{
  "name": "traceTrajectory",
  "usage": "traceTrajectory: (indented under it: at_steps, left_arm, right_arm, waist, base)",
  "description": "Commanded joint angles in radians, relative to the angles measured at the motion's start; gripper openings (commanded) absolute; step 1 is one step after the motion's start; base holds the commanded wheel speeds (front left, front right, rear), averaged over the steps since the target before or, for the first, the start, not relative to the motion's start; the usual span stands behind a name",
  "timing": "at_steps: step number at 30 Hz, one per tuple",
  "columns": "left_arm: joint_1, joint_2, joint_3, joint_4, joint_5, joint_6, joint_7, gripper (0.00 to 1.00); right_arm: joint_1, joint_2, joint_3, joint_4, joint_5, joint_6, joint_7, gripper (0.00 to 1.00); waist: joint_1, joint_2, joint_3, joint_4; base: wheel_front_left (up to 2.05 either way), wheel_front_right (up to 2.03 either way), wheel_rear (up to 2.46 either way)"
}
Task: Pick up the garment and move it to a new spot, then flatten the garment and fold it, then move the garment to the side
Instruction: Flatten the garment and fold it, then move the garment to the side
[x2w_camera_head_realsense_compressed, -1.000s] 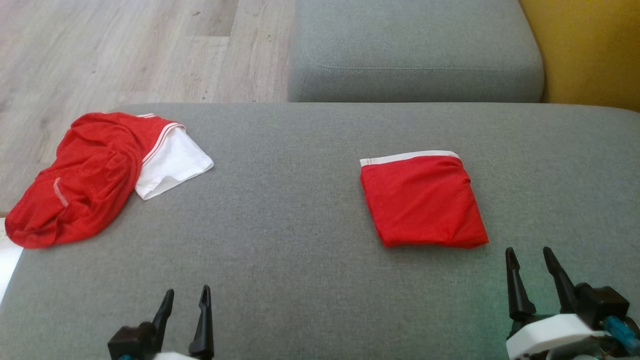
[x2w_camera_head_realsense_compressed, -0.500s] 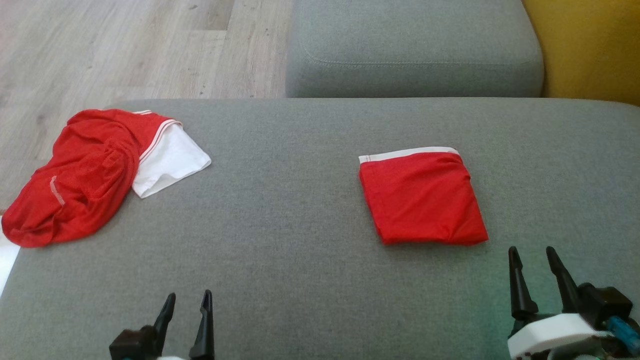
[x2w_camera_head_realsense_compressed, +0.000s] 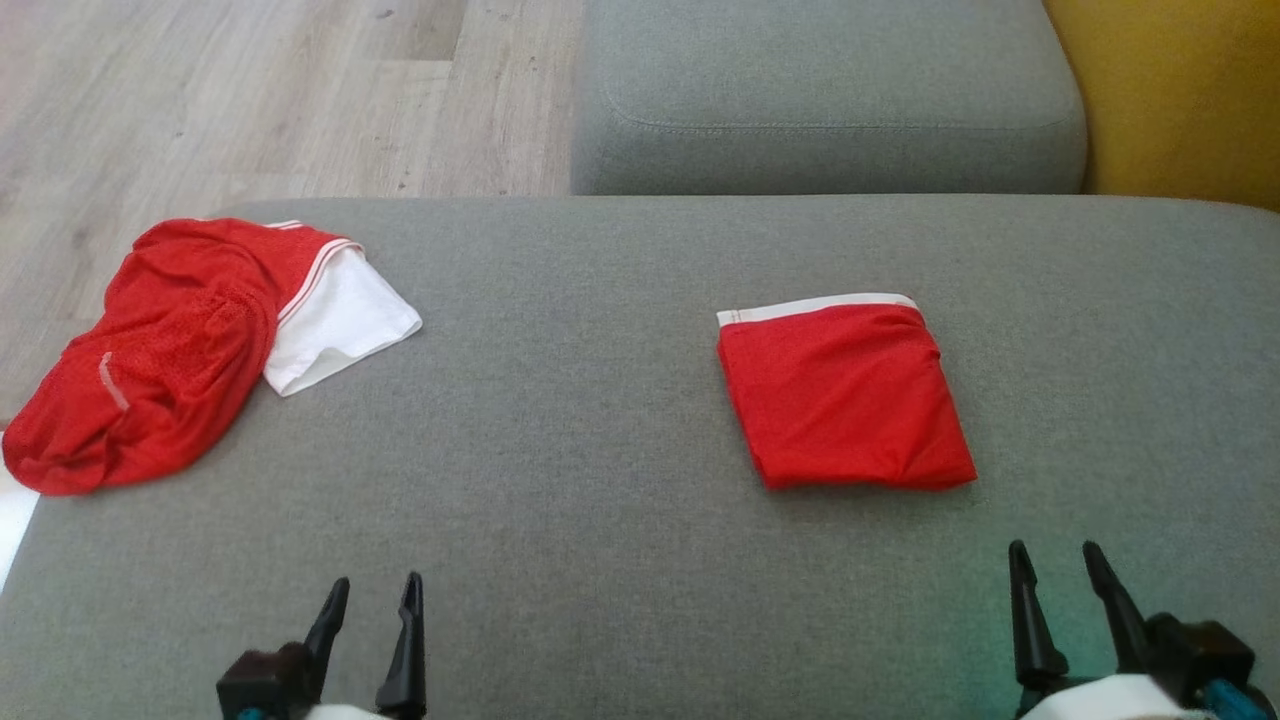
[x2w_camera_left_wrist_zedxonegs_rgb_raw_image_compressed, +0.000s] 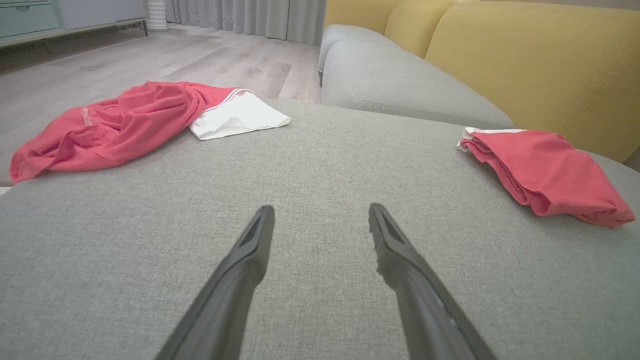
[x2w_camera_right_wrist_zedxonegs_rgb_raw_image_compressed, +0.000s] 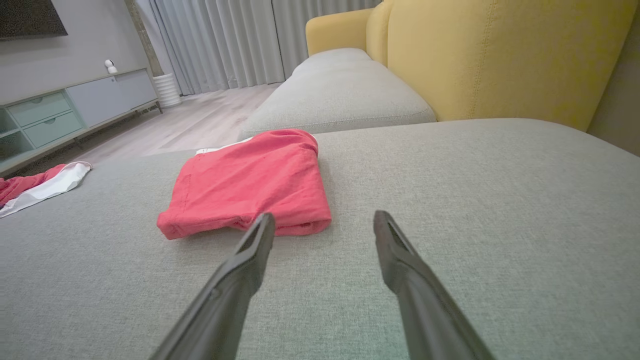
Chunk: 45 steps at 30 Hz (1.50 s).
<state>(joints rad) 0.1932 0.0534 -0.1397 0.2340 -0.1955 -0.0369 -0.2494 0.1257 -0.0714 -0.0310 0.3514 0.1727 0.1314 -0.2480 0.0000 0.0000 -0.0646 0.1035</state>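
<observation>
At far left, the crumpled garment (x2w_camera_head_realsense_compressed: 150, 350) half hides its white part.

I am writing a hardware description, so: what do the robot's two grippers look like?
The left gripper and the right gripper each have two long black fingers tapering to pointed tips, mounted on a black block. Behind that is a white wrist shell with a small teal part.

Two red fabric garments: folded square garment (x2w_camera_head_realsense_compressed: 845, 400) at 3 o'clock, crumpled red-and-white garment (x2w_camera_head_realsense_compressed: 170, 350) at 9 o'clock. Two grey upholstered cushions: near cushion (x2w_camera_head_realsense_compressed: 560, 450), far cushion (x2w_camera_head_realsense_compressed: 830, 90).
</observation>
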Motion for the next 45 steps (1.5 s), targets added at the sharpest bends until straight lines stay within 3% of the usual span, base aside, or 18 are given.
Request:
traceTrajectory:
  at_steps: [1,15,23,28,33,36,45]
  left_arm:
    - [-0.069,-0.003,0.043,-0.025,0.007,-0.005,-0.012,1.0]
    - [-0.07,-0.003,0.053,-0.021,0.021,-0.015,-0.012,1.0]
    - [-0.078,-0.003,0.041,-0.026,0.024,-0.019,-0.012,1.0]
    - [-0.113,-0.003,0.029,-0.03,0.024,-0.026,-0.012,1.0]
    - [-0.165,-0.003,-0.001,-0.046,0.017,-0.029,-0.012,1.0]
    - [-0.205,-0.003,-0.019,-0.047,0.009,-0.031,-0.012,1.0]
    - [-0.293,-0.003,-0.095,-0.041,-0.019,-0.016,-0.012,1.0]
  right_arm:
    - [-0.011,-0.004,0.028,-0.041,-0.01,-0.001,-0.014,1.0]
    - [0.021,0.01,0.014,-0.086,-0.017,-0.001,-0.014,1.0]
    - [-0.061,-0.031,0.027,-0.067,0.013,-0.001,-0.004,1.0]
    - [-0.19,-0.099,0.062,-0.043,0.072,-0.001,0.156,1.0]
    - [-0.365,-0.162,0.102,-0.021,0.144,-0.001,0.416,1.0]
    - [-0.469,-0.161,0.079,0.02,0.182,-0.001,0.546,1.0]
    - [-0.653,-0.124,-0.003,0.24,0.172,-0.001,0.746,1.0]
  waist:
    - [0.0,0.0,0.0,0.0]
    - [0.0,0.0,-0.002,-0.007]
    - [0.0,0.0,0.018,0.001]
    - [0.0,0.0,0.065,0.022]
    - [0.0,0.0,0.168,0.048]
    - [0.0,0.0,0.222,0.07]
    - [0.0,0.0,0.303,0.13]
  base:
    - [0.0,0.0,0.0]
    - [0.0,0.0,0.0]
    - [0.0,0.0,0.0]
    - [0.0,0.0,0.0]
    - [0.0,0.0,0.0]
    - [0.0,0.0,0.0]
    - [0.0,0.0,0.0]
